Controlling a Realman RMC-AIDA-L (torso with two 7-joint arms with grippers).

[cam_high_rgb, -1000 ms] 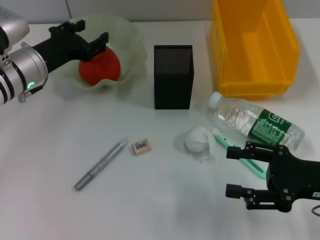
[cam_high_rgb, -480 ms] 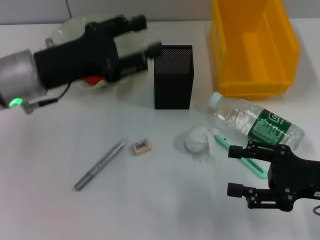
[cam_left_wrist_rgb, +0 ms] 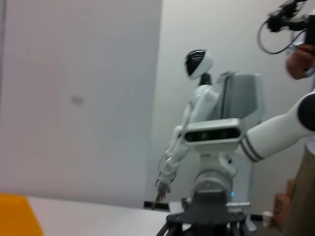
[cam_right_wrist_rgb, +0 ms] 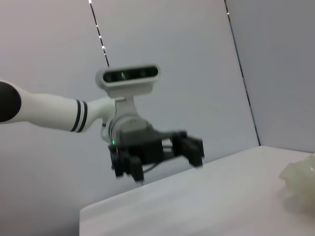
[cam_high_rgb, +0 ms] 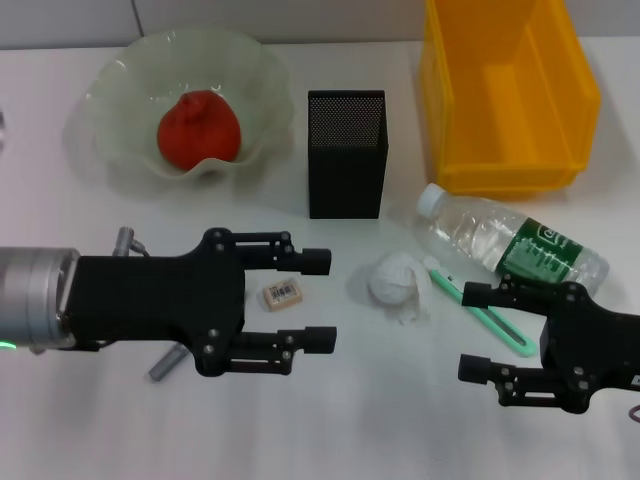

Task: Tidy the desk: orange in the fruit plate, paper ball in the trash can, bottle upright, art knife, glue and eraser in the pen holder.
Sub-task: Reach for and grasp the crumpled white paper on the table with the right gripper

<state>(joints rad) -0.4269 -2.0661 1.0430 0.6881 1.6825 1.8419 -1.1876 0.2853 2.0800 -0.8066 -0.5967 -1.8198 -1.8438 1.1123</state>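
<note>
Green label with white lettering, too small to read, on the clear plastic bottle (cam_high_rgb: 510, 247) lying on its side near the right edge of the white counter (cam_high_rgb: 90, 420), white cap toward the black mesh pen holder (cam_high_rgb: 346, 153). Dark printed label, unreadable, on the small tan eraser (cam_high_rgb: 283, 293) mid-counter. Red-orange round fruit (cam_high_rgb: 199, 128) resting in the pale green wavy glass plate (cam_high_rgb: 180, 100) at the far left corner. Crumpled white paper ball (cam_high_rgb: 398, 284) just beside the mint-green art knife (cam_high_rgb: 482, 313), bottle close behind. Grey glue pen (cam_high_rgb: 166, 364) mostly hidden under the left gripper (cam_high_rgb: 312, 300), jaws spread wide, empty, either side of the eraser. Right gripper (cam_high_rgb: 476, 331) near the right edge, jaws apart, empty, by the knife. Yellow plastic bin (cam_high_rgb: 505, 90) at the far right corner.
</note>
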